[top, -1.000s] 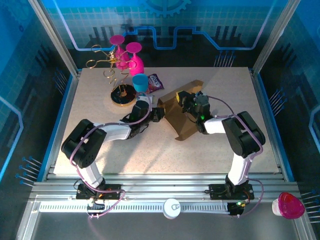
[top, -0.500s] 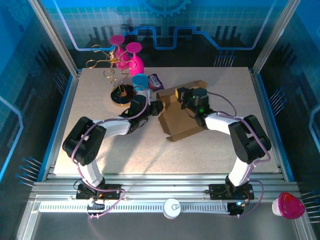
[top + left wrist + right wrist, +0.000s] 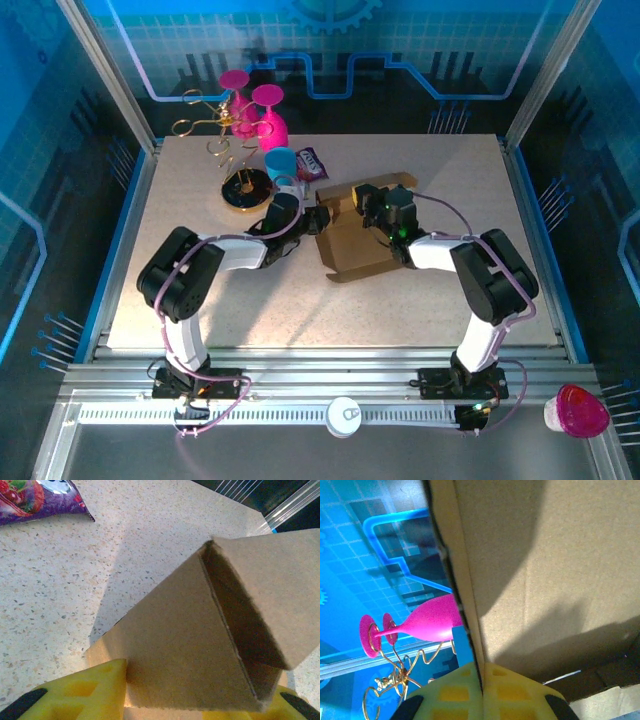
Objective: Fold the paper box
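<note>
The paper box [image 3: 358, 243] is a brown cardboard sheet, partly folded, in the middle of the table with one wall raised. My left gripper [image 3: 318, 219] is open around its left end. In the left wrist view a folded, wedge-shaped part of the box [image 3: 185, 645] fills the gap between the yellow fingers [image 3: 95, 690] of that gripper [image 3: 195, 702]. My right gripper [image 3: 373, 203] is at the box's far edge. In the right wrist view that gripper [image 3: 482, 672] pinches a thin upright wall of the box [image 3: 545, 570] between its pads.
Behind and left of the box stand a blue cup [image 3: 281, 163], a purple snack packet [image 3: 311, 163], a black-and-gold dish [image 3: 245, 188], a gold wire stand [image 3: 205, 125] and pink glasses [image 3: 262, 110]. A pink-lidded cup [image 3: 577, 410] sits off the table at the front right.
The box has swung from pointing toward the front edge to lying more crosswise and flatter. My left gripper has shifted slightly toward the back with it.
</note>
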You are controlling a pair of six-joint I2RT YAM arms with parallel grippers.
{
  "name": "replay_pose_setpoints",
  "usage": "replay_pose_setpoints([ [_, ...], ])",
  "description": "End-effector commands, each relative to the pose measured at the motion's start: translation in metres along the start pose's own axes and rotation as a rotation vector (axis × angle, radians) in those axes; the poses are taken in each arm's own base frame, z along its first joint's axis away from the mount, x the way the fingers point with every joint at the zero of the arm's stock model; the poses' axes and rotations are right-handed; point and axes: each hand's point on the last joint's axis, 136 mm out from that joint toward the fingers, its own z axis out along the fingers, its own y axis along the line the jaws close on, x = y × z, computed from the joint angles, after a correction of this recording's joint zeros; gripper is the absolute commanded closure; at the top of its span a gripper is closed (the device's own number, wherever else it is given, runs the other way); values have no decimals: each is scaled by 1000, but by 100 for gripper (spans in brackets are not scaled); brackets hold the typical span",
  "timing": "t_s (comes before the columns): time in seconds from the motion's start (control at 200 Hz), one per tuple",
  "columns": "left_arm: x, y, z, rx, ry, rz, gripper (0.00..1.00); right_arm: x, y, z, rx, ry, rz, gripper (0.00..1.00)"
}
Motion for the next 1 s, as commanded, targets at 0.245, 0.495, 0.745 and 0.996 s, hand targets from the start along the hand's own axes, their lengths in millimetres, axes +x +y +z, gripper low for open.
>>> replay_pose_setpoints([
  [0.245, -11, -9, 6, -20, -87, -11, 51, 13, -5, 3, -121, 4, -40, 100],
  [0.495, -4, -4, 5, -28, -75, -17, 52, 16, -6, 0, -121, 17, -77, 100],
  [0.745, -2, -1, 13, -42, -61, 1, 59, 19, -24, -5, -82, 25, -92, 100],
  [0.996, -4, 5, 20, -107, -67, -14, 66, 27, -38, -1, -63, 28, -109, 100],
])
